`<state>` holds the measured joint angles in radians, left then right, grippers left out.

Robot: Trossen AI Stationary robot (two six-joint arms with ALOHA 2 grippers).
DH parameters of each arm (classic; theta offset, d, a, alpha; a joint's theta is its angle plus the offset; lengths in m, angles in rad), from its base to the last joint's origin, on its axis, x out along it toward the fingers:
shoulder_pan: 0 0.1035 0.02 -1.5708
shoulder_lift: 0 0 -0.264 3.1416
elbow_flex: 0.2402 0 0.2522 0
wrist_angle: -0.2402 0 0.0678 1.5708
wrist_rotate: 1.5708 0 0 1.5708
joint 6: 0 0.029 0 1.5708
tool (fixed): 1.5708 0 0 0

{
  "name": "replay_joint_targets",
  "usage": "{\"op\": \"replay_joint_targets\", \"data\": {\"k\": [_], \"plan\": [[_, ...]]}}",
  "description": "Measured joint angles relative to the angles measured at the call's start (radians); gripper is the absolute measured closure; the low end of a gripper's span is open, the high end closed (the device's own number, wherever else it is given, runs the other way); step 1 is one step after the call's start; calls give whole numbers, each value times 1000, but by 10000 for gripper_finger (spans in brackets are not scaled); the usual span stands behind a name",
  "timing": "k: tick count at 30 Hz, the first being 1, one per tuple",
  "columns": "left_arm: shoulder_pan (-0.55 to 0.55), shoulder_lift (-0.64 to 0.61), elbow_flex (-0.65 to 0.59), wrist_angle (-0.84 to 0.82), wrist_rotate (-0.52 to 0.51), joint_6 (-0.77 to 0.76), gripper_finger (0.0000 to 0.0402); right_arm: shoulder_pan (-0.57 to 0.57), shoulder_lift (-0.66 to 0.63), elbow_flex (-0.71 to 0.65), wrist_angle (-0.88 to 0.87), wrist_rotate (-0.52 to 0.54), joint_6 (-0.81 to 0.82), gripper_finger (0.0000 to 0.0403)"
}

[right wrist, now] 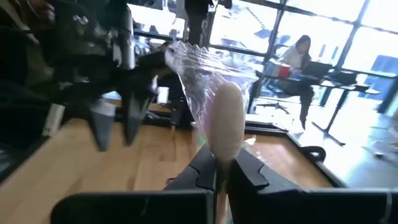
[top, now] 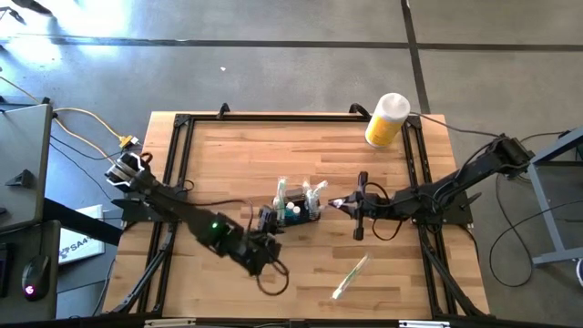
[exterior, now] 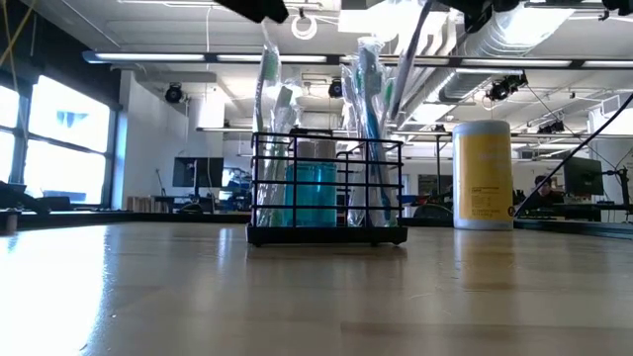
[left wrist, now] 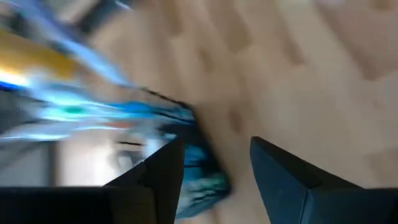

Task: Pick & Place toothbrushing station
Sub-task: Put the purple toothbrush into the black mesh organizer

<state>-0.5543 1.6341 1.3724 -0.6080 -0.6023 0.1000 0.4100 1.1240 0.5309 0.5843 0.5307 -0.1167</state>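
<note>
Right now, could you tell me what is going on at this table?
The robot is filling the black caddy at mid-table with wrapped toothbrushes. Its right hand is shut on a wrapped toothbrush beside the caddy. The left hand is open on the other side. Another toothbrush lies loose on the table.

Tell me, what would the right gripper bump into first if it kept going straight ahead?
Probably the small black wire-mesh caddy. The right gripper, shut on a clear-wrapped toothbrush, points at the caddy from close by. Depth is unclear; the left gripper hangs just beyond.
</note>
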Motion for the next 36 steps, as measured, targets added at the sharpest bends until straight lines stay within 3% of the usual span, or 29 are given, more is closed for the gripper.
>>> {"op": "replay_joint_targets", "data": {"k": [4, 7, 12, 19, 36], "plan": [[44, 5, 0, -6, 204, -12, 225, -10, 6, 54, -83, 20, -27, 397], [59, 15, -1, -1, 276, -11, 225, -34, 9, 67, -133, 20, -15, 397], [57, 13, -1, 25, 286, -11, 225, -82, 23, 68, -170, 4, 56, 397], [57, 13, -27, 80, 293, -31, 225, -125, 105, 69, -101, -115, 79, 397], [57, 14, -163, 253, 364, -53, 225, -164, 313, 71, -87, -118, 277, 396]]}}
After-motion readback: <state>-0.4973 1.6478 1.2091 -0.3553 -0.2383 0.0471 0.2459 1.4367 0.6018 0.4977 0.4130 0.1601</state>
